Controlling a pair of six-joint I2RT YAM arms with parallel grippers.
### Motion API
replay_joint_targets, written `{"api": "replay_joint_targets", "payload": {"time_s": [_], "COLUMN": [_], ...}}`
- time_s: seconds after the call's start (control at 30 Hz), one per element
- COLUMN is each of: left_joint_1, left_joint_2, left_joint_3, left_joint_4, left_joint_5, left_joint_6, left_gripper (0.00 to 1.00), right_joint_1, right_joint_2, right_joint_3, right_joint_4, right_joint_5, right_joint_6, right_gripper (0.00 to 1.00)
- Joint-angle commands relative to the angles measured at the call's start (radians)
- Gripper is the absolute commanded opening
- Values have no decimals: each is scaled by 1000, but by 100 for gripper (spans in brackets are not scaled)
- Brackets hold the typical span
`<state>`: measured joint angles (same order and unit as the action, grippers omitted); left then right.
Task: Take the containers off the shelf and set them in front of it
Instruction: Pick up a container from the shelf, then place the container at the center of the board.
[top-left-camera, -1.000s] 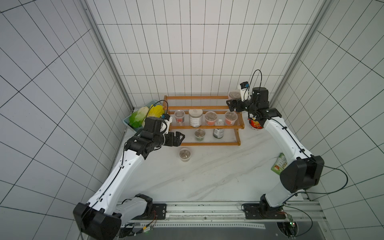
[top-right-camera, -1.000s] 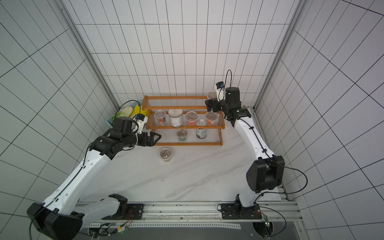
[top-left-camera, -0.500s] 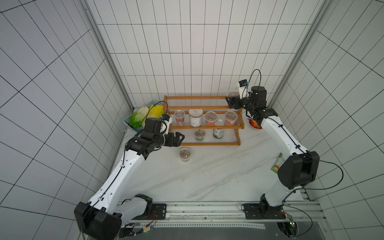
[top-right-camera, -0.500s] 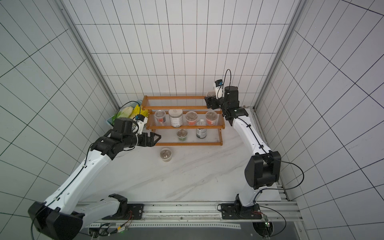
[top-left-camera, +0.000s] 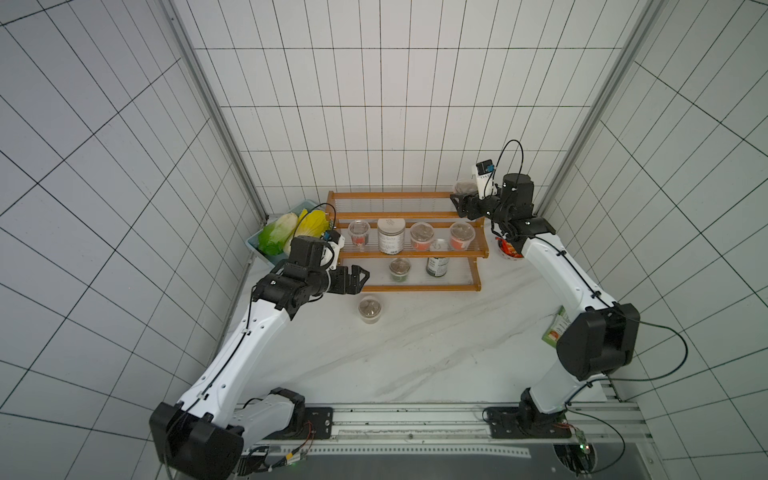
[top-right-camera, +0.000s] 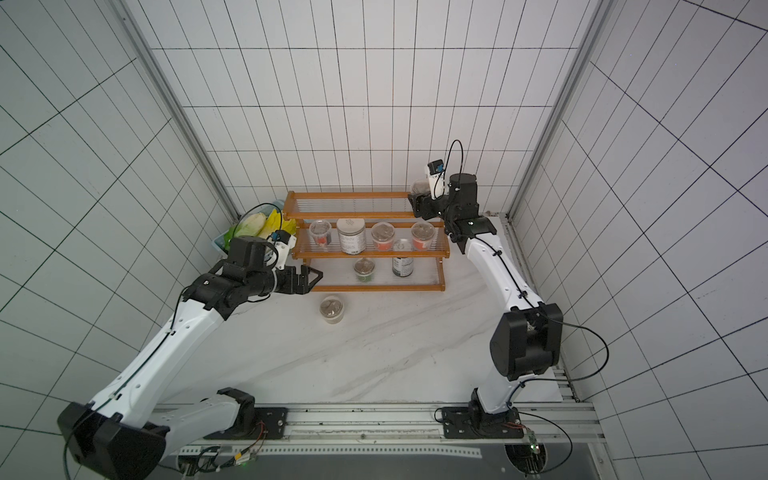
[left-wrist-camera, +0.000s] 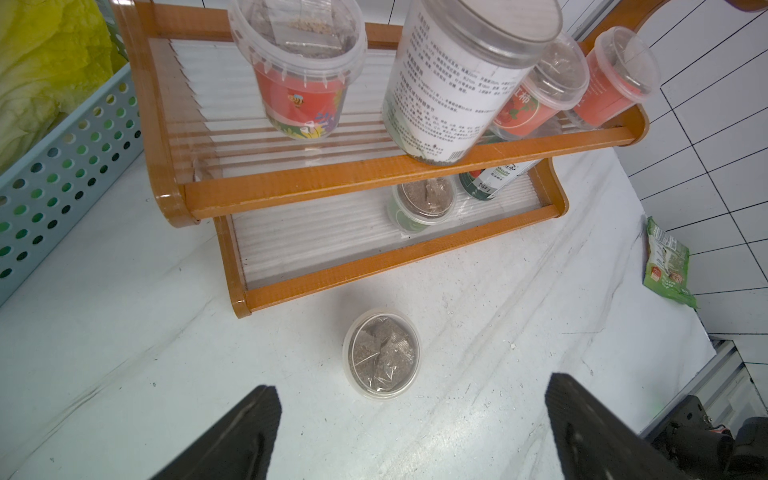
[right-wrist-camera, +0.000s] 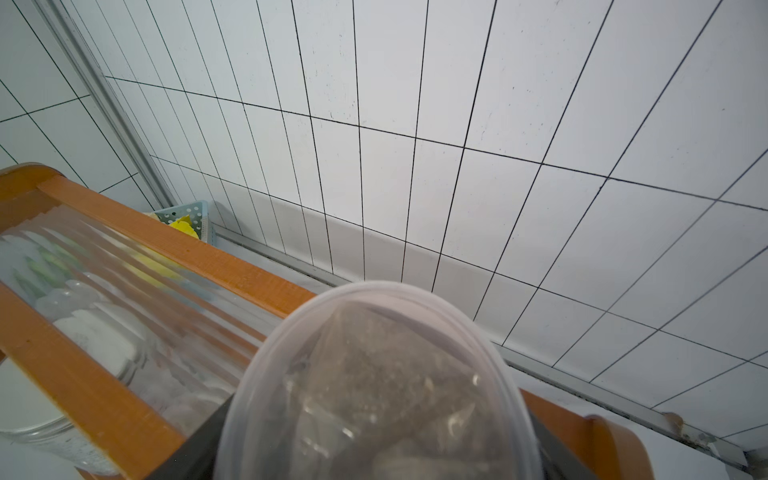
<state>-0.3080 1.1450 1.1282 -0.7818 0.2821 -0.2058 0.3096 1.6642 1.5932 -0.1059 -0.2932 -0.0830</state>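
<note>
The white table (top-left-camera: 415, 353) carries the shelf (top-left-camera: 415, 287) against the back wall. Most of the work is yet to do: seven containers sit on the tiers and one is down in front. The right gripper (top-left-camera: 460, 199) is at the end of the top tier with the top cup (right-wrist-camera: 374, 374) between its jaws. The dark fingers flank the cup low on both sides, but I cannot tell whether they press on it or stand a little off. The step in hand looks like taking this cup. The grip should settle on the wall below the lid rim, firm without crushing the thin plastic. The cup should then rise straight up to clear the wooden rails on either side of the jaws before it swings out and down to bare table. The left gripper (top-left-camera: 361, 279) hangs with its jaws spread wide, holding nothing. The set-down cup (left-wrist-camera: 382, 353) stands upright on the table just below and ahead of them, apart from both fingers. Beyond those jaws, the middle tier holds the white jar (left-wrist-camera: 453, 83) and three red cups (left-wrist-camera: 303, 95). The lowest tier holds the dark jar (top-left-camera: 437, 262) and a green cup (left-wrist-camera: 422, 203). The left arm's likely next reach is the nearest red cup, and it should pass clear of the cup already down.
</note>
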Motion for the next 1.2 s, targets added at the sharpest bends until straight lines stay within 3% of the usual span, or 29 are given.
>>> {"api": "replay_joint_targets", "payload": {"time_s": [0.0,0.33,0.73,0.93,1.17], "left_joint_1": [6,35,71,72,72], "left_joint_2": [6,10,27,25,26], "left_joint_3": [-5,8,33,30,23], "left_joint_4": [17,11,6,10,18], "left_joint_5": [1,-17,-12,-3,6], "left_joint_6": [1,-14,-32,-33,-32], "left_gripper": [98,98,98,98,98], "right_joint_1": [17,122,495,638,661], "right_joint_2": [-76,-275,-566,-508,-262], "right_joint_3": [-20,-124,-623,-883,-993], "right_joint_4": [39,35,158,399,721], "right_joint_5": [-20,-35,86,132,134], "right_joint_6": [-17,-56,-1,21,7], "right_gripper": [79,79,79,78,78]}}
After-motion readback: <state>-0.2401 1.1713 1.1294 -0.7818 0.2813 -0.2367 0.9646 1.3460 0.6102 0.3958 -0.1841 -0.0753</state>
